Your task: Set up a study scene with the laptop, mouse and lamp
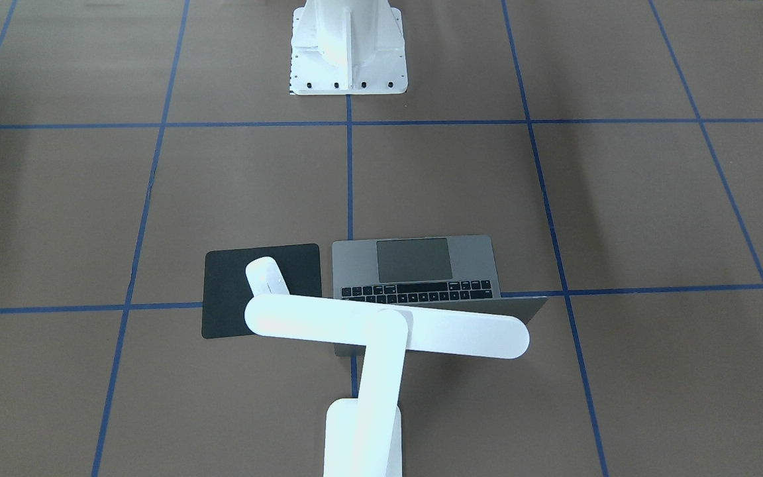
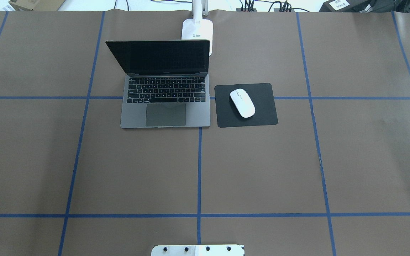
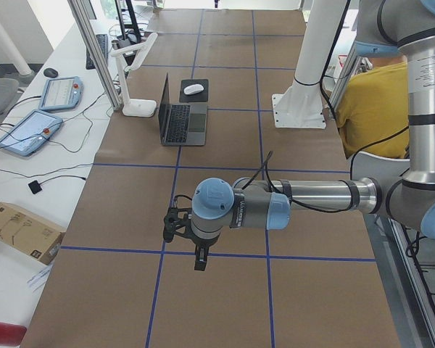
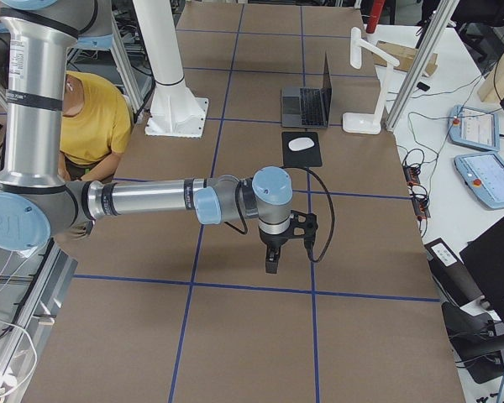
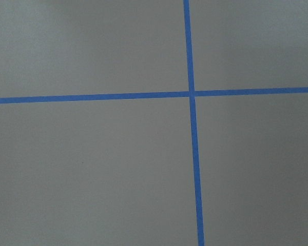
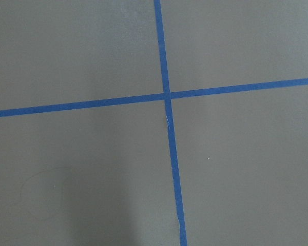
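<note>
Lamp (image 1: 461,334) behind open laptop (image 2: 166,103), mouse (image 2: 242,103) on pad (image 2: 262,113); left gripper (image 3: 200,261), right gripper (image 4: 272,264): can't tell if apart or together

The flat brown paper-covered tabletop (image 2: 262,170) is showing a regular grid of blue tape lines (image 2: 199,170). The slim grey metal laptop (image 2: 165,87) is showing black keys, a darker grey trackpad and a black screen. The small smooth oval white mouse (image 2: 242,103) is standing out against the flat square black pad (image 2: 262,113). The T-shaped white desk lamp (image 1: 421,331) is looking plain and unpatterned.
</note>
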